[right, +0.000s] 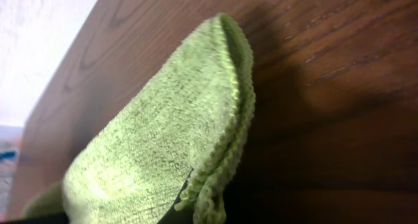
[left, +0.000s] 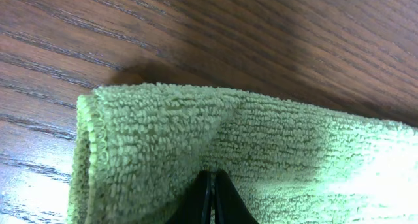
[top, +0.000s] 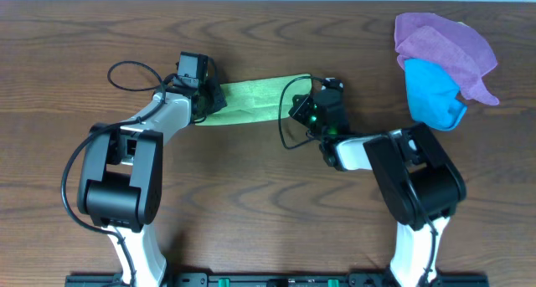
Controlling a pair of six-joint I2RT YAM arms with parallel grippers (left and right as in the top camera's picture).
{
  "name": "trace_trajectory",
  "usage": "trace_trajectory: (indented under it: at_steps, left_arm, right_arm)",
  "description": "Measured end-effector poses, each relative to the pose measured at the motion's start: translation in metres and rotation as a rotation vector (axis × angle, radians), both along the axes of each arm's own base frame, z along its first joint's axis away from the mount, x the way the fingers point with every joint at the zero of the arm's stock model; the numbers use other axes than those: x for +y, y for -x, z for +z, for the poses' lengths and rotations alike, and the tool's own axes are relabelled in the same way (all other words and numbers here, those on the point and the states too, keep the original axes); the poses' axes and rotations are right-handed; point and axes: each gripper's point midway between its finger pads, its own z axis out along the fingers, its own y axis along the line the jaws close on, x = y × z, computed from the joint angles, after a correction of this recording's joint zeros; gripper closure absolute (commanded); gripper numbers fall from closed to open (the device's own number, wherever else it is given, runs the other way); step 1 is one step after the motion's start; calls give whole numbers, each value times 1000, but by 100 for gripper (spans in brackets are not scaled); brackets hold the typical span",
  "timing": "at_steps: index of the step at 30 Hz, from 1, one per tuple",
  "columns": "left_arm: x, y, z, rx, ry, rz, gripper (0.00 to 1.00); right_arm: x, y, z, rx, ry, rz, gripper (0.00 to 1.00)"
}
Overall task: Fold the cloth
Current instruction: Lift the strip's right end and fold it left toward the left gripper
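Off at the far right of the dark wooden counter point(top: 251, 203) a crumpled purple cloth point(top: 444, 38) lies half over a bright blue cloth point(top: 431, 99), the two touching and well apart from where the arms are busy. Nothing lies between the arms and their work apart from their own black cables, one looping out beside the left arm point(top: 126, 74). Both arms reach inward from the near edge and lean toward each other, wrists bent down to the surface. The left hand point(top: 211, 99) sits on the left end of the cloth point(top: 251, 101) and the right hand point(top: 303, 110) on its right end. From the left wrist camera, its dark fingers point(left: 204, 199) are pressed together, pinching the cloth where a crease runs up from them. From the right wrist camera, only a dark fingertip point(right: 177, 212) peeks out under the stacked hems, which it seems to pinch, raised a little above the wood. The cloth stretches as a narrow yellow-green strip between the two hands, doubled over, its looped pile fuzzy and its stitched edges lying one on another.
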Motion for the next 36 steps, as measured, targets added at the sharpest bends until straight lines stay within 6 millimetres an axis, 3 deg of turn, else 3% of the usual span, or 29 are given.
trace_trajectory:
  at_steps: [9, 17, 28, 36]
  left_arm:
    - [-1, 0, 0, 2, 6, -2, 94]
    - [-1, 1, 1, 3, 11, -3, 94]
    - [-2, 1, 2, 11, 13, -2, 94]
    - [-4, 2, 2, 16, 33, -10, 94]
  right_arm:
    - [19, 13, 58, -124, 112, 138, 99]
    - [58, 26, 68, -146, 215, 285, 99]
    - [101, 15, 117, -271, 286, 385, 99]
    - [115, 25, 116, -287, 314, 425, 99]
